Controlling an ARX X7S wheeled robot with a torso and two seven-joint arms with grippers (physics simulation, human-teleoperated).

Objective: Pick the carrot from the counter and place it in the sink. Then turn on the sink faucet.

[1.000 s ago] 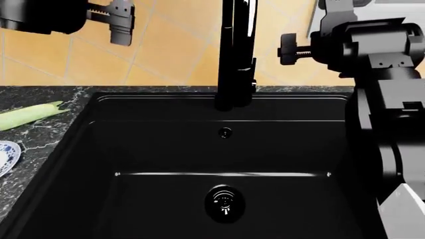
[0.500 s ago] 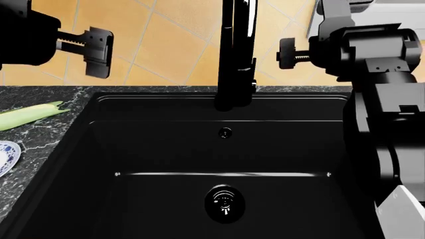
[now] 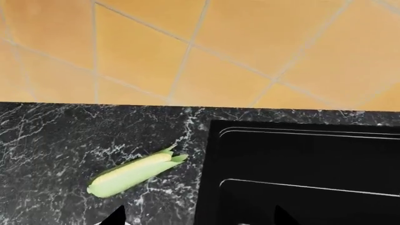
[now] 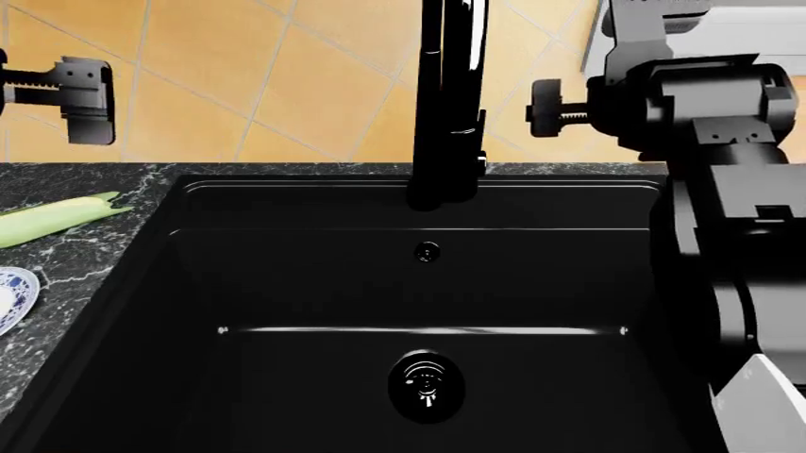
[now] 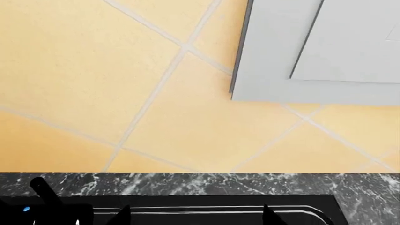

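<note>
1. I can see the carrot, the pale green, husk-like vegetable. It is on the visible strip of the dark marble-look table point(image 4: 75, 255), and the deep matte black sink point(image 4: 315, 274) shows only its drain and overflow hole.
2. The left hand point(image 3: 198, 219) hangs above the table's edge beside the sink, its fingertips point(image 3: 116, 216) spread wide with nothing between them. The only thing under it is the pale green, husk-like vegetable point(image 3: 134, 171). I judge that is the one to grab.
3. A blue-and-white plate point(image 4: 10, 294) lies near that vegetable, and a low sweep to the left could knock it.
4. The right hand point(image 5: 195, 216) is also spread and empty, held high against the orange tiled wall point(image 4: 315, 85), just beside the tall glossy black faucet point(image 4: 448, 94). Swinging it inward could strike the column instead of meeting the small side lever point(image 4: 480, 142).
5. Turning on the water before the carrot is in the basin would break the task's order.
6. The black arm against the black sink gives me poor depth cues, so I could misjudge a descent.
</note>
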